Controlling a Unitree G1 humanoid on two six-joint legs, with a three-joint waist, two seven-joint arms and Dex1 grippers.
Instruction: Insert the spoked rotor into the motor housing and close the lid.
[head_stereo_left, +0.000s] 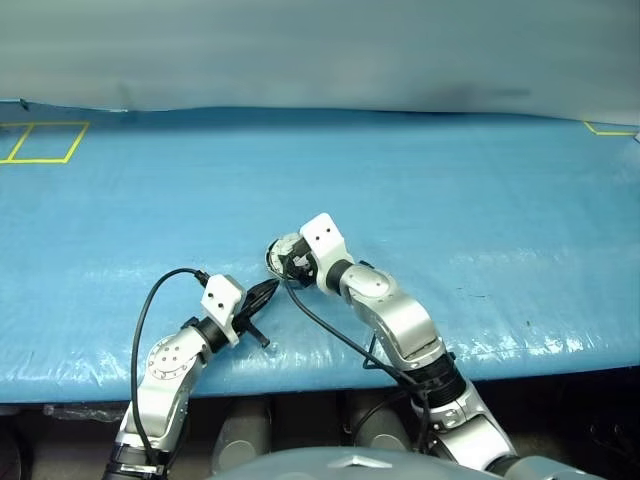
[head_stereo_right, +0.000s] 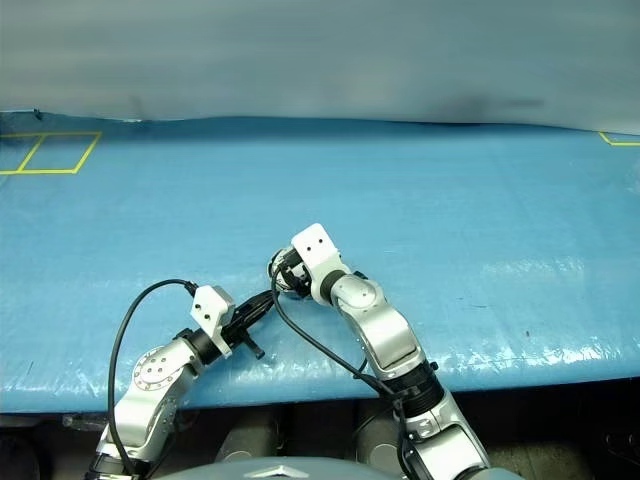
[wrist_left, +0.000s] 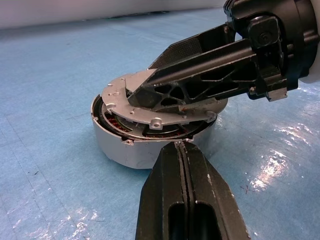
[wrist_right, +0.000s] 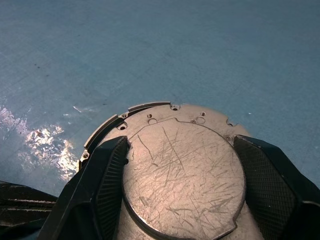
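Left gripper sat nearest the front edge of the table, fingers pressed together with nothing between them, tips right at the front rim of the motor housing. In the left wrist view the tips looked to be touching or just short of the rim where the lid meets it; couldn't tell which.

Housing stood on the blue cover near the front edge, roughly mid-width, well clear of the yellow taped squares at the far left corner. Copper windings showed through the gap under the lid on the side facing the left gripper.

Lid lay on top of the housing, plain scratched grey face up, not fully seated: tilted, one side raised, a dark gap visible along the edge. Small screw holes ran round its rim.

Right gripper came in from the right and over the top, fingers spread wide and straddling the lid, one finger on each side of it. Pads appeared to be against the lid's edge, so it read as a wide clamp on the lid rather than empty open jaws.

Spoked rotor couldn't be made out; most of the inside of the housing was hidden by the lid.
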